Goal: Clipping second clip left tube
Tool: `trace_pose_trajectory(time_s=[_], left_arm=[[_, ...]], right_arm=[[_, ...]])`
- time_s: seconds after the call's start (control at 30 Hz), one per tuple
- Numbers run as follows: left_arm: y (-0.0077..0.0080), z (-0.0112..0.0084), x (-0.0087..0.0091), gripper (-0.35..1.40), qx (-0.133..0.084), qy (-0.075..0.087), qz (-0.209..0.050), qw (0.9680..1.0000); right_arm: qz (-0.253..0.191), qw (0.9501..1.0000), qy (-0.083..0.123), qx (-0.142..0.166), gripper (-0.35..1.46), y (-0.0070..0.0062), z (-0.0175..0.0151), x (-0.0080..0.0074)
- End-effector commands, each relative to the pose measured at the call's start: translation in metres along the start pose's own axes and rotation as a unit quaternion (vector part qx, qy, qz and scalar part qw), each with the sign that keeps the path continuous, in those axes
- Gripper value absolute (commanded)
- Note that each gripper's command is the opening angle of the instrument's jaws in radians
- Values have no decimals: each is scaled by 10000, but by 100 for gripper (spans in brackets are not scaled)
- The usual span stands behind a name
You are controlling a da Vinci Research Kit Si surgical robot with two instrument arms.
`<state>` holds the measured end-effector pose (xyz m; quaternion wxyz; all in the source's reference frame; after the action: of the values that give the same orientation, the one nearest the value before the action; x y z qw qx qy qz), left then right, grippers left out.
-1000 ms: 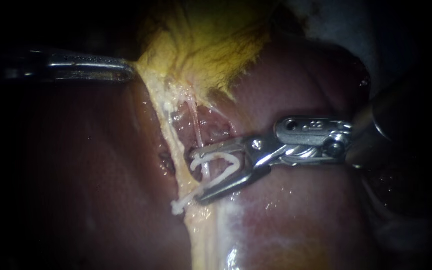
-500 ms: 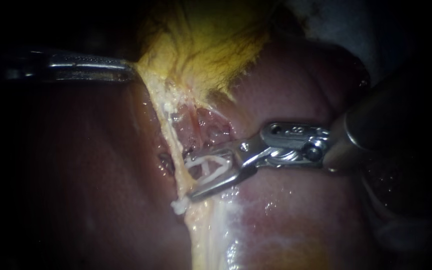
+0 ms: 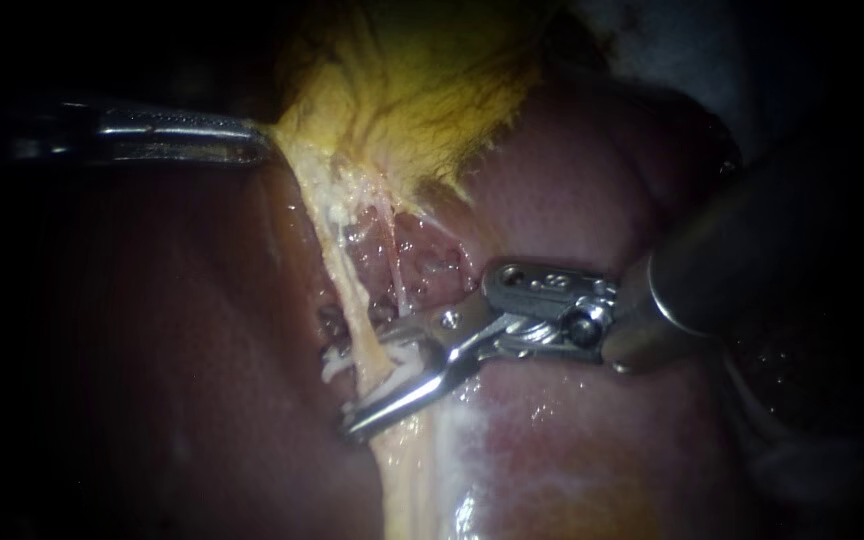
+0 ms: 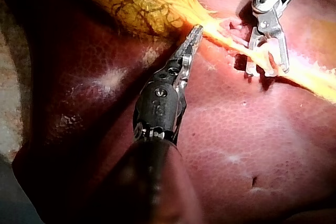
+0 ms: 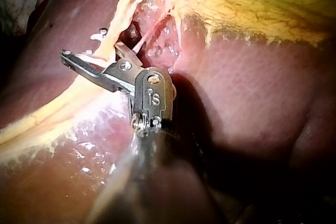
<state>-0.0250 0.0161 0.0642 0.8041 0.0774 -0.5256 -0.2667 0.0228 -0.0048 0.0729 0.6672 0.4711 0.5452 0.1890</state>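
Upper left of the frame: our left instrument [image 3: 252, 140], jaws closed on the yellow edge of the gallbladder [image 3: 402, 90]. Centre: our right instrument [image 3: 377, 380], entering from the right, its jaws standing apart and gripping a white clip [image 3: 399, 357] between them. We see clip and jaws straddling the left tube [image 3: 347, 290], a pale strand running down mid-frame. Liver [image 3: 592, 440] lies beneath everything.

Endoscope light is pooling centrally while the margins are falling into darkness; glare is glinting off the wet liver [image 3: 592, 440].
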Motion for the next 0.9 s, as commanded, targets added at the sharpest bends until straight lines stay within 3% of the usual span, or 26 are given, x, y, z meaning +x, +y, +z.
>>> trace_pose_trajectory(time_s=[0.03,0.33,0.63,0.73,0.83,0.9], left_arm=[[0,0,0,-35,0,0,0,10000],[0,0,0,-35,1,0,0,10000],[0,0,0,-35,0,0,0,10000],[0,0,0,-35,0,0,-1,10000],[0,1,0,-35,-1,0,-1,10000],[0,1,0,-35,-1,0,-1,10000]], right_arm=[[-11,10000,-13,39,56,-3,1,0],[-8,9999,9,101,48,-11,1,2],[-2,9999,11,109,-6,-14,-7,2],[-1,10000,57,32,-35,-14,-7,2],[5,9999,127,0,-35,-11,-6,3],[39,9997,189,180,-35,-5,-4,5]])
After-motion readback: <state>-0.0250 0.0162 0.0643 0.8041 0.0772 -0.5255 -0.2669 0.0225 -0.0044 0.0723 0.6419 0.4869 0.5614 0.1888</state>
